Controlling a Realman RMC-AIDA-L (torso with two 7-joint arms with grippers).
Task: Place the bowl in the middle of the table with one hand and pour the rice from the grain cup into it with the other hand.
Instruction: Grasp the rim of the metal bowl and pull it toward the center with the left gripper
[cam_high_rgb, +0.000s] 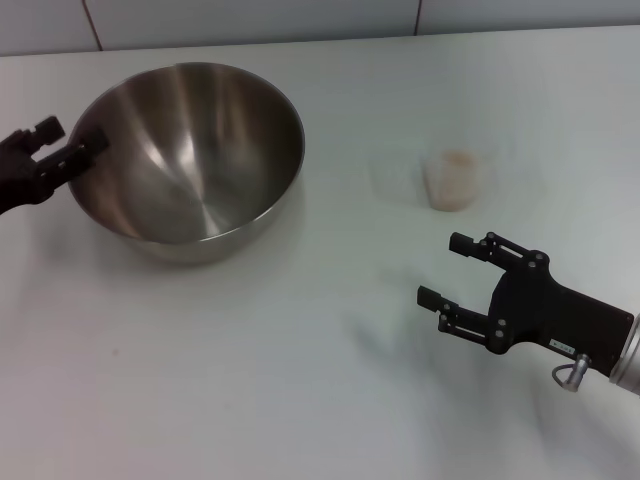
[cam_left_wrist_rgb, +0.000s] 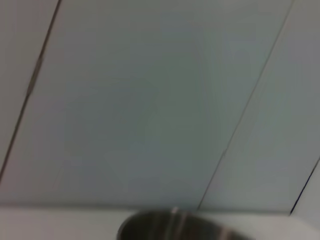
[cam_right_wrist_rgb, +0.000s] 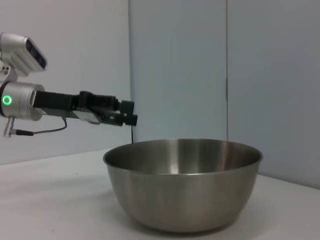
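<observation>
The right claw (cam_high_rgb: 445, 268) is nearest to the camera in the head view. It hangs over the bare white counter (cam_high_rgb: 250, 380) with its two fingers spread wide and it holds nothing. The silver wrist of this arm shows behind it.

A little beyond the right claw, and slightly to its inner side, the grain cup (cam_high_rgb: 452, 179) stands upright on the counter. It is near the claw but clearly apart from it. The rice (cam_high_rgb: 455, 163) fills it as a pale mass, so I judge that nothing is poured yet.

Farther away and well apart from the right claw, toward the left arm, the steel mixing bowl (cam_high_rgb: 190, 155) rests on the counter. It is empty inside. In the right wrist view the bowl (cam_right_wrist_rgb: 184, 182) sits flat.

The left claw (cam_high_rgb: 60, 152) is at the bowl's far-left rim. In the head view its fingertips are at the rim's edge, but in the right wrist view the left claw (cam_right_wrist_rgb: 122, 114) seems to be a little above and behind the rim. It does not grip the rim, and its fingers are open.

The bowl lies toward the left side of the counter, not in the middle, so the placing step seems unfinished. After that, picking up the cup and pouring are still to do.
</observation>
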